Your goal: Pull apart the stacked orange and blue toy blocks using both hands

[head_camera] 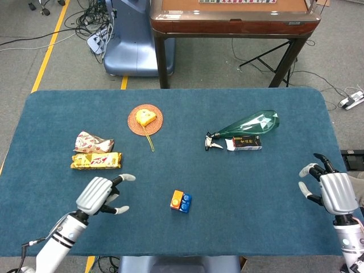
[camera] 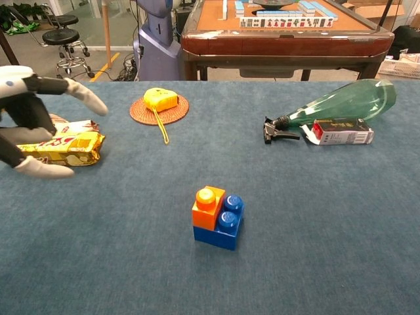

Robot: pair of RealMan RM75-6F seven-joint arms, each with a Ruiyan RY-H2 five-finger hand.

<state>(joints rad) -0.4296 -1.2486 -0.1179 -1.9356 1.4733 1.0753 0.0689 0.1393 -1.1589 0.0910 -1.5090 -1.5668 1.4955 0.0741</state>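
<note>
Orange block sat pressed onto the left half of the blue block, still joined, standing near the middle of the bench, toward its front edge. Pair's long axis ran roughly along the front edge, tilted slightly. Left hand hovered toward the front-left of the bench, fingers spread, holding nothing; blocks lay to its right, level with it. Right hand sat at the right edge, well apart, fingers apart and apparently empty, though only the back showed. Left hand the nearer. Judgement: neither hand had contact; both needed to close inward from opposite sides. Snack packets lay near the left edge.
</note>
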